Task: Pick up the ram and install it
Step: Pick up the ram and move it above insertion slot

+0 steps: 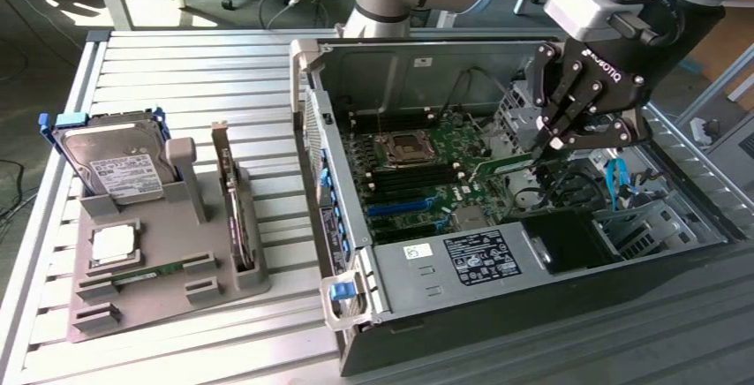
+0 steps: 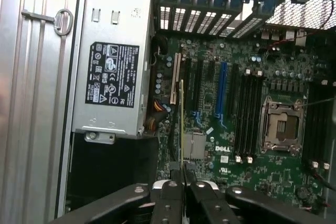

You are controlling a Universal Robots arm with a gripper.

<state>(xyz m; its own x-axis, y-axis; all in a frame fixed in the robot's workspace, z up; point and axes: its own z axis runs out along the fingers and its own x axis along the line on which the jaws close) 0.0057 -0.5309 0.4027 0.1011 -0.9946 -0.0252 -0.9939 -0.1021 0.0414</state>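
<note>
End effector [image 1: 549, 148], marked ROBOTIQ, sits at the exterior view's upper right over the open computer case [image 1: 357, 266]. It is pinched almost closed around the ram [image 2: 181, 119], held edge-on above the green motherboard [image 2: 273, 182] printed DELL.

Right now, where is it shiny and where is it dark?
Exterior view: daylight brightens the table; a black shadow fills one bay of the case. Wrist view: glare whitens its rim; the ram, in the gripper, is evenly lit.

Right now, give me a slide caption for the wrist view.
Gripper shut on the ram, held edge-on over the motherboard.
</note>
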